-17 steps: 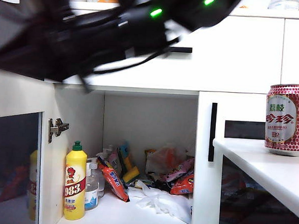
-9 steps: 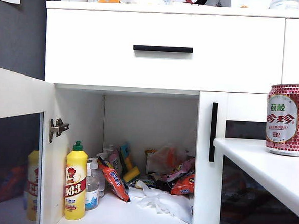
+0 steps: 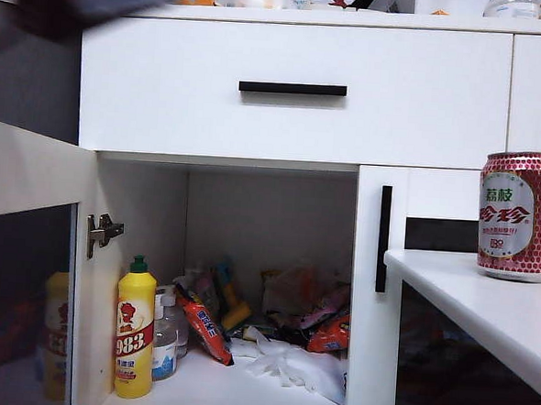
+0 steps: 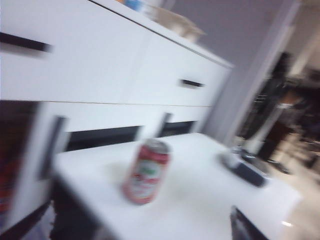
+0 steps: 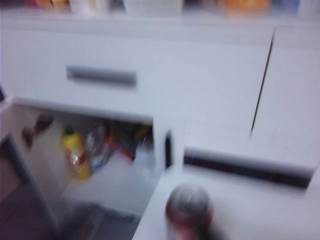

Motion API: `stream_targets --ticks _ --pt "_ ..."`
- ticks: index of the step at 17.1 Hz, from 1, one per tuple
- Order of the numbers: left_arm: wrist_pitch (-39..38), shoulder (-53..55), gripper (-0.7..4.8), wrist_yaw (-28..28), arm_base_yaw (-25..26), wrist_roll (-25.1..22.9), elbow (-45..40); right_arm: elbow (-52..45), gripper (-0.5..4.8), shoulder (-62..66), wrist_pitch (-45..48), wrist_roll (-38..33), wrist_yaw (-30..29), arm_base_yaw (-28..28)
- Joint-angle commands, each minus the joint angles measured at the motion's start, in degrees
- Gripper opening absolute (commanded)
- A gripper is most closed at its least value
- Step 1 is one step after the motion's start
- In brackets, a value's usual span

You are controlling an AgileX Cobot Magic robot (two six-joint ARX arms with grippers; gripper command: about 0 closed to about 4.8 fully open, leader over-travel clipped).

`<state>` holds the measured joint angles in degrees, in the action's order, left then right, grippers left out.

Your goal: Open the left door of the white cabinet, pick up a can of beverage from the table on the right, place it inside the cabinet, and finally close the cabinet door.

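Red and upright on the white surface (image 3: 484,307) beside the cabinet (image 3: 294,121), whose left door (image 3: 23,270) stands open, the can (image 3: 519,216) wants a level, centred approach (the left end effector is open, the right one opening).

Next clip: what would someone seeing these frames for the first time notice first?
The left door of the white cabinet stands swung wide open, baring a cluttered shelf with a yellow bottle at its front left. The red can of beverage stands upright and untouched on the table at right. Neither end effector shows clearly; both wrist views are blurred.
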<state>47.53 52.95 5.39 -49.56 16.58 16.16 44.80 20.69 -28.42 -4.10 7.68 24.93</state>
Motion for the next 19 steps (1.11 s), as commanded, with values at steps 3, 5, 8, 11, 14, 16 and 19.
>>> stream_targets --ticks 3,5,8,11,14,16,19 --pt "7.5 13.1 4.79 7.9 -0.1 2.9 7.8 -11.6 4.59 -5.3 6.5 -7.8 -0.1 0.1" --pt "7.2 14.0 4.79 7.8 -0.1 2.4 10.0 -14.5 4.79 -3.4 13.6 -9.1 -0.2 0.1" --pt "5.8 14.0 4.79 7.8 0.0 0.8 11.0 -19.0 4.79 5.9 22.4 -9.6 6.2 0.1" --pt "2.2 14.0 4.79 10.1 0.0 0.8 10.9 -22.6 4.79 17.0 29.5 -8.1 13.4 0.0" --pt "1.2 14.0 4.79 10.1 0.0 0.8 10.9 -25.4 4.79 25.6 39.6 -7.3 13.4 0.0" --pt "-0.4 14.0 4.79 10.1 0.0 0.8 10.9 -26.6 4.79 29.6 41.2 -7.5 13.8 -0.5" --pt "-2.4 14.0 4.79 10.5 0.0 0.8 10.9 -29.2 4.79 37.4 53.6 -7.5 13.6 -0.6"
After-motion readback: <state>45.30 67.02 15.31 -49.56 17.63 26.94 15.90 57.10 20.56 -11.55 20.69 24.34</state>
